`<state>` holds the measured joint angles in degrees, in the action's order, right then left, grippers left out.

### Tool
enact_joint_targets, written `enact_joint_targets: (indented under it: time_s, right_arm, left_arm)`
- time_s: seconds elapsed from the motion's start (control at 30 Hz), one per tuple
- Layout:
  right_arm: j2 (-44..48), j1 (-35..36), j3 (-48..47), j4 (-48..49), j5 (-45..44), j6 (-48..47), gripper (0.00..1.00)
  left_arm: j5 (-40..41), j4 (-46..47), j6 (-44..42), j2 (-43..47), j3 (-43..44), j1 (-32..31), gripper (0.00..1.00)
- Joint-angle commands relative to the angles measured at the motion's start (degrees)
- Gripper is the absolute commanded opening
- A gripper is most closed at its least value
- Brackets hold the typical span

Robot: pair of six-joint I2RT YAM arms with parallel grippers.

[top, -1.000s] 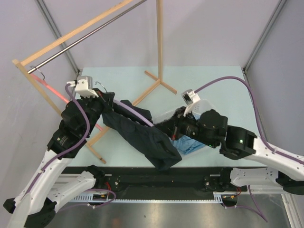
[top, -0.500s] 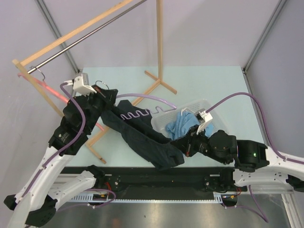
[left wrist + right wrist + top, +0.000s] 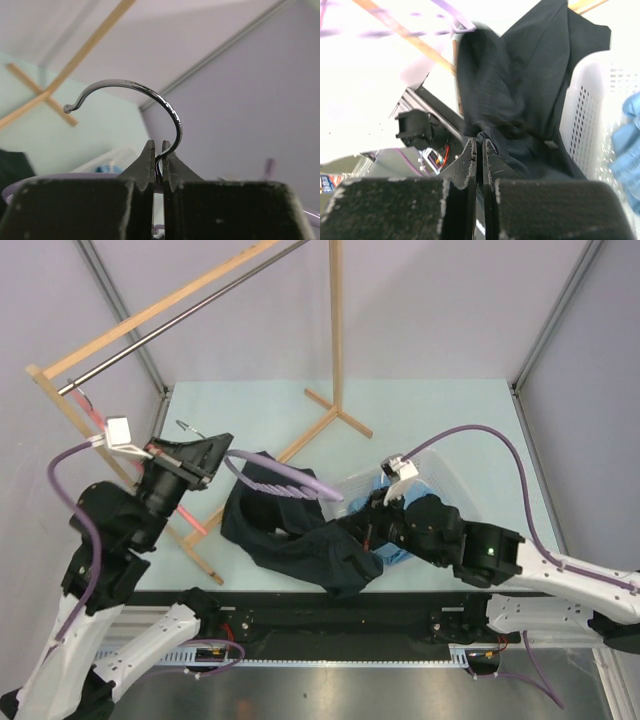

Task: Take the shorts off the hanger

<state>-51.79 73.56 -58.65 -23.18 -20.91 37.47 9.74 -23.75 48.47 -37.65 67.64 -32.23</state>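
Observation:
My left gripper (image 3: pixel 208 443) is shut on the metal hook (image 3: pixel 150 95) of a lilac hanger (image 3: pixel 272 476), at its neck. The hanger's bar shows bare above the dark shorts (image 3: pixel 290 535), which sag in a bunch below it toward the table's front edge. My right gripper (image 3: pixel 368 528) is shut on a fold of those dark shorts (image 3: pixel 530 75), pinched at its fingertips (image 3: pixel 470 150). The light blue shorts (image 3: pixel 384 486) lie in the white basket (image 3: pixel 445 465), partly hidden by my right arm; their edge (image 3: pixel 630 135) shows in the right wrist view.
A wooden clothes rack with a metal rail (image 3: pixel 180 315) stands at the back left, its upright post (image 3: pixel 336 330) and feet on the table. A pink hanger (image 3: pixel 186 510) hangs by the rack's left leg. The basket wall (image 3: pixel 590 100) is right beside my right gripper.
My left arm has raised and tilted the hanger, hook turned away. The dark shorts have slipped down off the bar and bunched. My right gripper moved down with the cloth.

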Motion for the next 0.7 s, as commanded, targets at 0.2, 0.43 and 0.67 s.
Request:
enact_joint_targets:
  time_s: [0.2,0.43,0.67]
  right_arm:
    - [-5.51,-12.36,0.12,16.4,15.01,-1.79,0.0]
    - [-5.34,-22.22,-6.99,22.38,20.38,-2.84,0.0]
    - [-5.87,-22.41,-26.73,24.24,18.28,-14.95,0.0]
  left_arm:
    - [-13.61,7.41,8.84,5.04,2.76,0.32,0.0]
    - [-11.58,0.64,-0.12,7.85,2.94,0.32,0.0]
    - [-12.29,-1.91,-3.29,7.5,2.76,0.32,0.0]
